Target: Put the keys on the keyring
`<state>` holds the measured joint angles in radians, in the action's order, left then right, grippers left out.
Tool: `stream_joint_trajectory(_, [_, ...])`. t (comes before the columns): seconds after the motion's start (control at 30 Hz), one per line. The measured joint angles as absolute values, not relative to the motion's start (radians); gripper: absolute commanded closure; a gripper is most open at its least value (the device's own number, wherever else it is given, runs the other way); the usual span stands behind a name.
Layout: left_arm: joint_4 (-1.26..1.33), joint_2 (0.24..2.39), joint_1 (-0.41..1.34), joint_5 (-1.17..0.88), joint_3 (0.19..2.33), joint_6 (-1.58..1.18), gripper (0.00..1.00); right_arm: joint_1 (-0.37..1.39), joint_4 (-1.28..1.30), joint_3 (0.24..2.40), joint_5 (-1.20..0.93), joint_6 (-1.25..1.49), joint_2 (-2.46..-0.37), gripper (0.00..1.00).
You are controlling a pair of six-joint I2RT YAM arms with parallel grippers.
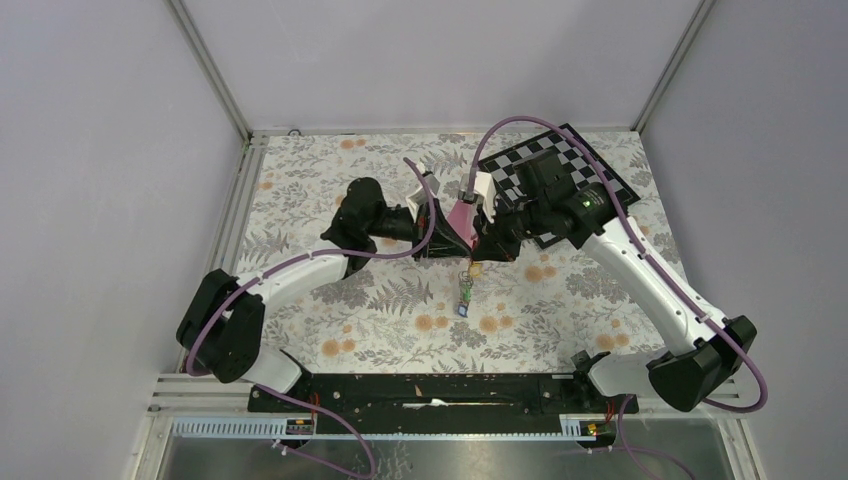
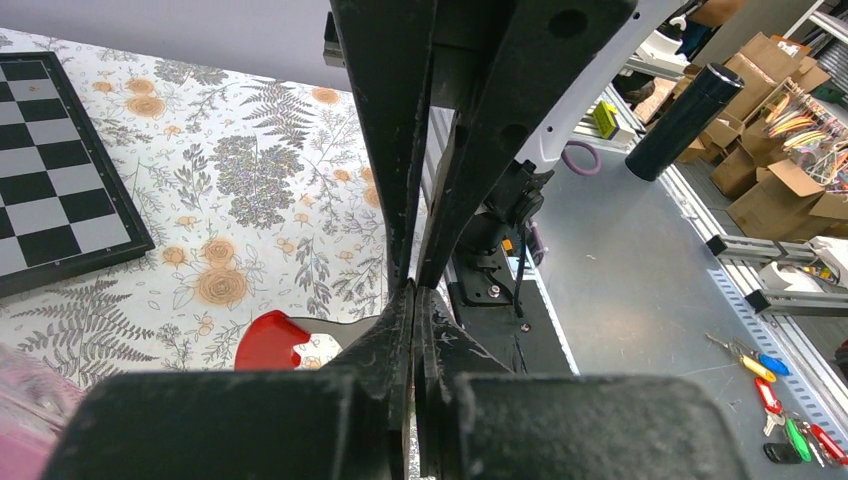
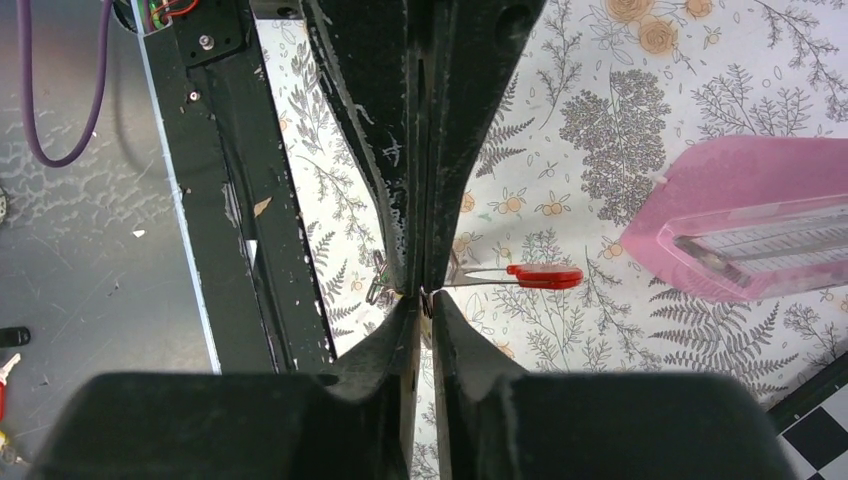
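Obs., both arms reaching in over the floral cloth (image 1: pixel 380 320), tips converging near the table's middle.

Left gripper (image 2: pixel 413 300): fingers pressed flat together, no gap visible. At its 9 o'clock in the left wrist view sits a red-headed key (image 2: pixel 272 340). Its rounded red part is clear, and a pale grey curve runs from it up to the fingertips. I cannot tell whether that grey end is pinched or only touching. From above, the keyring is visible just below the gripper tips.

Right gripper (image 3: pixel 425 297): jaws drawn almost together, only a hairline slit between them. The red-headed key (image 3: pixel 545 275) sticks out from the tips toward 3 o'clock. Its thin metal end meets the tips and looks nipped there. It hangs clear of the cloth.

Keys hang in the air just at 6 o'clock of the right gripper's tips, one of them blue-headed.

Pink pyramid (image 1: pixel 462 215) stands between the two wrists, at 12 o'clock of the tips. Chessboard (image 1: pixel 520 165) lies toward 1 o'clock, partly under the right arm.
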<state>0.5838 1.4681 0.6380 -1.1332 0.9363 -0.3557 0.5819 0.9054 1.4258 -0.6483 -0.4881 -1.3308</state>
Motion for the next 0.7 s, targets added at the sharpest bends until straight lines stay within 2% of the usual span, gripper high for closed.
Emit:
stream_joint_trajectory(0.17, [0.714,1.468,0.637,-1.131,0.879,-0.455,1.0,0.577,0.878,1.409,-0.65,-0.486,-1.303,0.58])
stream_joint_trajectory(0.3, [0.805,1.468,0.637,-1.129,0.855,-0.537,1.0,0.548,0.862,1.372,-0.684,-0.492,-1.236,0.47])
stream_joint_trajectory(0.47, [0.95,1.468,0.637,-1.124,0.83,-0.647,1.0,0.53,0.836,1.303,-0.745,-0.498,-1.175,0.44])
stream_joint_trajectory(0.7, [1.062,1.468,0.637,-1.113,0.815,-0.733,1.0,0.53,0.797,1.246,-0.809,-0.502,-1.19,0.48])
